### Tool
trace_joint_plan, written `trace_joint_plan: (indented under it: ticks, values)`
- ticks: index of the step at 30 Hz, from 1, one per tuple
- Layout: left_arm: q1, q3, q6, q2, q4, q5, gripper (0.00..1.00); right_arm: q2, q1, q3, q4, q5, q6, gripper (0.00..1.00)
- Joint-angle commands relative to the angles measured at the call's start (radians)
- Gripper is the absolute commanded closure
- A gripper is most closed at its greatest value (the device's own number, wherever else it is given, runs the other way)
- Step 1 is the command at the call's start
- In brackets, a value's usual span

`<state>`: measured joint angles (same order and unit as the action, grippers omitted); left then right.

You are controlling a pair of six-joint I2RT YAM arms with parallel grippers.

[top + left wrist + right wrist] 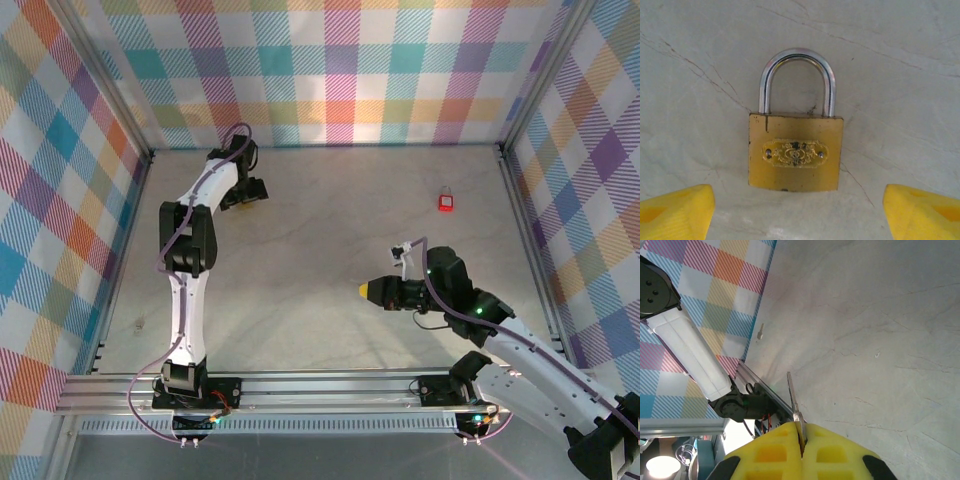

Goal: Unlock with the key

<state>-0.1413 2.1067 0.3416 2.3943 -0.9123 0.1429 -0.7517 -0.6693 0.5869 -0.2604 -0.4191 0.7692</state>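
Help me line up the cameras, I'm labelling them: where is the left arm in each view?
Top external: left arm, left of centre, extending far.
Left wrist: its yellow fingertips in bottom corners.
Right wrist: its white link, upper left.
Shared landmark: grey veined table.

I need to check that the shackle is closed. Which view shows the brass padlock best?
Left wrist: the padlock lies flat, face up and whole, with both shackle legs in the body, ahead of the open left gripper. From the top, that gripper hides it.

Your pale marbled counter [330, 250] carries a brass padlock [795, 150] lying flat, and a small red object [446, 200] near its back right.
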Motion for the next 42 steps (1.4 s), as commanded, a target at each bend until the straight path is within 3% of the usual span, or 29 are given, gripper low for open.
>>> trace_joint_plan:
  ticks: [1, 8, 17, 20, 28, 32, 37, 42]
  values:
    - [0.021, 0.043, -0.025, 0.031, -0.073, 0.001, 0.14, 0.008, -0.01, -0.023, -0.002, 0.013, 0.002, 1.0]
    - [0.023, 0.046, -0.017, 0.065, -0.02, 0.013, 0.17, -0.01, -0.012, -0.027, 0.009, 0.011, 0.001, 1.0]
    - [0.023, 0.09, 0.002, 0.125, 0.018, -0.072, 0.22, -0.006, -0.018, -0.058, 0.034, 0.019, 0.019, 1.0]
    - [0.023, 0.091, 0.008, 0.134, 0.034, -0.078, 0.27, -0.005, -0.019, -0.061, 0.036, 0.019, 0.018, 1.0]
    - [0.023, 0.06, 0.027, 0.129, 0.07, -0.123, 0.5, -0.003, -0.024, -0.072, 0.042, 0.02, 0.019, 1.0]
    - [0.023, -0.062, 0.056, 0.063, 0.14, -0.157, 0.56, -0.005, -0.026, -0.07, 0.045, 0.023, 0.014, 1.0]
    - [0.023, -0.333, 0.149, -0.097, 0.316, -0.258, 0.61, -0.035, -0.027, -0.055, 0.061, 0.023, -0.001, 1.0]
    - [0.021, -0.734, 0.418, -0.333, 0.694, -0.483, 0.63, -0.119, -0.033, -0.031, 0.131, 0.028, -0.053, 1.0]
